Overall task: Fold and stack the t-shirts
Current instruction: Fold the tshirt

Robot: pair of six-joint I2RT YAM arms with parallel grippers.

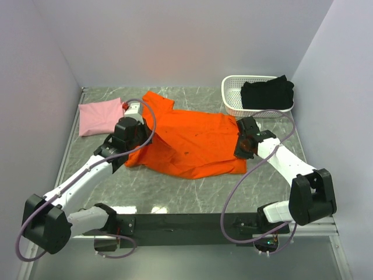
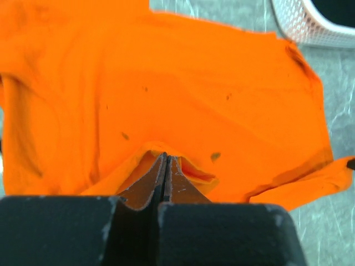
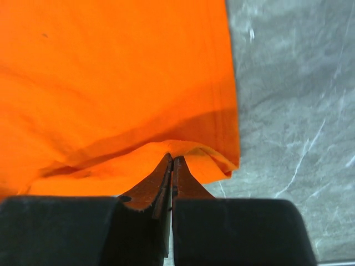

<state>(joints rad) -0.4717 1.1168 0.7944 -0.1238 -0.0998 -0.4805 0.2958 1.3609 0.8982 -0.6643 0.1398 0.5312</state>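
Setting: grey marbled table [image 1: 175, 189], plain pale walls on three sides, nothing fancy.
Landmark: white slotted basket [image 1: 230, 99], parked at the far right corner of the table.
Black t-shirt [image 1: 267, 93]: bundled inside the basket, spilling over its right rim.
Orange t-shirt [image 1: 192, 143]: spread mostly flat just left of and in front of the basket, with one corner close to the basket's near wall. Rumpled at the end away from the basket.
Pink t-shirt [image 1: 99, 116]: already folded into a rough square, well left of the basket, beyond the orange one.
Left claw [image 2: 165, 160]: closed tight, pinching a thin fold of orange cloth at the shirt's end farthest from the basket.
Right claw [image 3: 172, 160]: same deal, closed on the orange hem near a corner, just in front of the basket.
Step, best guess: gripped at both ends, ready to lift or fold the orange one over.
Progress, best guess: pink done, orange in hand, black not started.
Risk 1: only a tiny bite of cloth in each claw, so could slip out on a quick pull.
Risk 2: uneven lift between the two sides = skewed fold, wrinkles baked in.
Risk 3: bunched end away from the basket could get trapped inside the fold.
Risk 4: any swing toward the basket might catch the hem on its rim or shove it.
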